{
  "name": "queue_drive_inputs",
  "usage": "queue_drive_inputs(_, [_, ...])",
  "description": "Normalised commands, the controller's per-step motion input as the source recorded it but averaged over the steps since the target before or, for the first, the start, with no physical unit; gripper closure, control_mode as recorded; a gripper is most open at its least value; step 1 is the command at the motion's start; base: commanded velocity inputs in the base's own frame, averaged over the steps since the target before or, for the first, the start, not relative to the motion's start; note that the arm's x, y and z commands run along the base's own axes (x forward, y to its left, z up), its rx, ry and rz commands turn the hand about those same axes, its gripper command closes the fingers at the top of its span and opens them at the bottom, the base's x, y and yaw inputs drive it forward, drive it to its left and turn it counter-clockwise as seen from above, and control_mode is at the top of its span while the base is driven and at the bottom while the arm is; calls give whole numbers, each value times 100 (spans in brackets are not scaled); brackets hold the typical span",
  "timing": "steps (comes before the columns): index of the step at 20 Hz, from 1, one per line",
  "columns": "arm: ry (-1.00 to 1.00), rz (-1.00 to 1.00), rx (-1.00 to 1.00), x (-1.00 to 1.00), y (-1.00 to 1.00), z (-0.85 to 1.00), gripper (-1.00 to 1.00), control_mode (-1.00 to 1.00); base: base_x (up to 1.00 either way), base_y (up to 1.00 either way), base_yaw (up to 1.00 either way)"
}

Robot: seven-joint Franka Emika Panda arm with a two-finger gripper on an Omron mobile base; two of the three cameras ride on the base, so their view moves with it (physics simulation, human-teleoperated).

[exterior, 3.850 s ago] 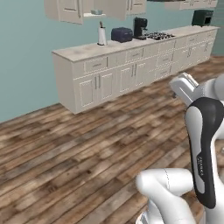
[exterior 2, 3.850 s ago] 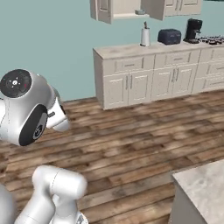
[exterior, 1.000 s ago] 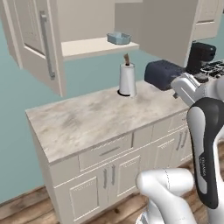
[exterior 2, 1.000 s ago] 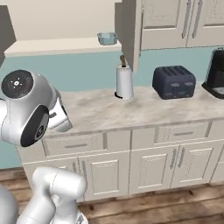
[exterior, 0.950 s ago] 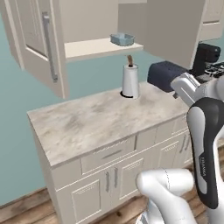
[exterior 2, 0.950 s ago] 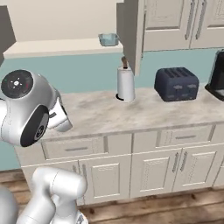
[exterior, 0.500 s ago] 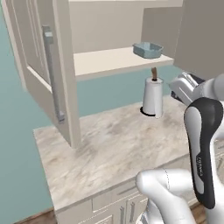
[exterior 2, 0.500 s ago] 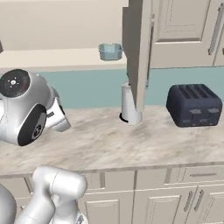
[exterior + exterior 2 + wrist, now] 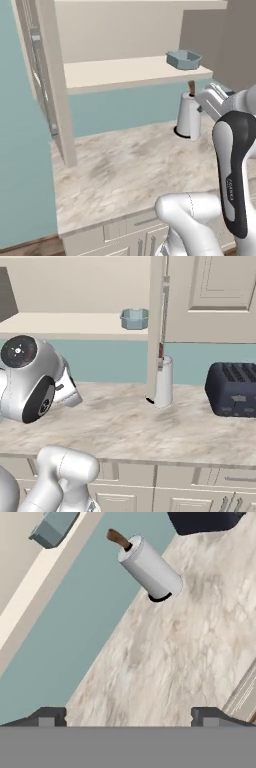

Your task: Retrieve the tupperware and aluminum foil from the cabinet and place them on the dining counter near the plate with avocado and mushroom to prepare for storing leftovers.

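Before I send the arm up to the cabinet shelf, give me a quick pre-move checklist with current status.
1. Cabinet door swung open, shelf reachable: ok.
2. Container sitting upright on the shelf, near its front edge: ok.
3. Gripper open and empty: ok.
4. Foil box located: cannot tell, no sign of it on the visible shelf.
5. Paper towel roll standing on the counter below the container, close to the rising path: not ok, keep clear.
6. Gripper aimed at container: not ok, it points down at the counter.
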Motion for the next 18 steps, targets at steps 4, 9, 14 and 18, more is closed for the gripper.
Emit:
queue_drive_inputs(4, [0, 0, 0, 0, 0, 0, -100, 100, 92, -29, 30])
queue_drive_inputs(9, [0, 1, 1, 12, 0, -3, -100, -100, 60, -3, 15])
queue_drive_inputs(14, [0, -10, 1, 24, -1, 15, -100, -100, 0, 0, 0])
queue_drive_inputs(18, [0, -35, -11, 16, 27, 59, -100, -100, 0, 0, 0])
